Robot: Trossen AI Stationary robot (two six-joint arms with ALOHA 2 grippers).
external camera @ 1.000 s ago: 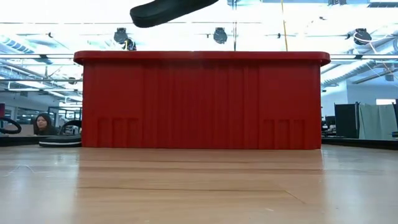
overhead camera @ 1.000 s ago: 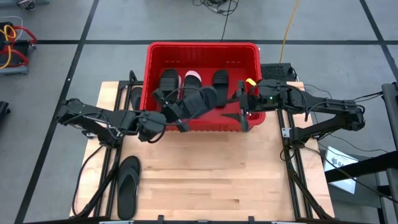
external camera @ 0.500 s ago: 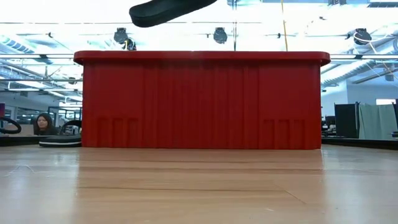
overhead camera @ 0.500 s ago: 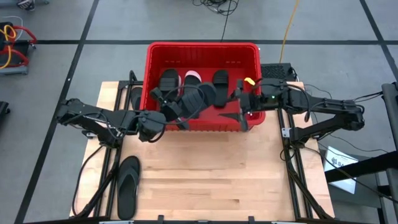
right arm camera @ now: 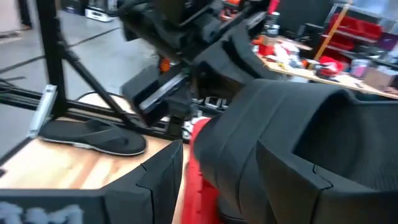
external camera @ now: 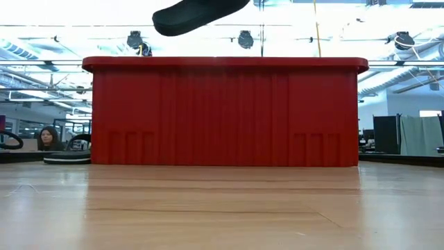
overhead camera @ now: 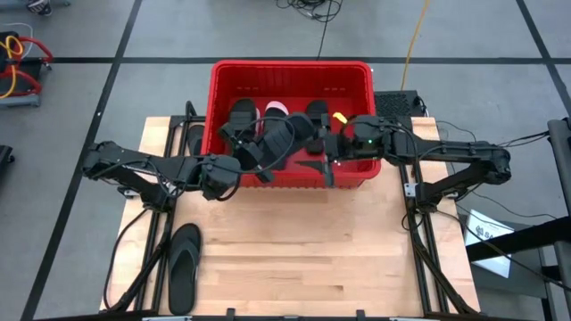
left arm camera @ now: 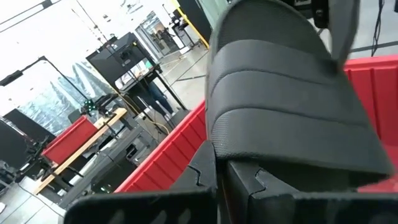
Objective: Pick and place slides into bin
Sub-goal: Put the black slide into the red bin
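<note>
Bin (external camera: pixel 225 111) interior hidden at table height.

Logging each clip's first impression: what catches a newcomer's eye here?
The big red bin at the table's far edge, several slides inside. Both hands meet over it: the left hand holds a black slide above the near rim, the right hand alongside. One black flip-flop lies on the table's near left.

A black slide (external camera: pixel 198 14) hangs above the red bin (external camera: pixel 225 114) on the table (external camera: pixel 222 208).

left gripper (overhead camera: pixel 252 160): jaws clamped | right gripper (overhead camera: pixel 323 153): jaws open, raised
</note>
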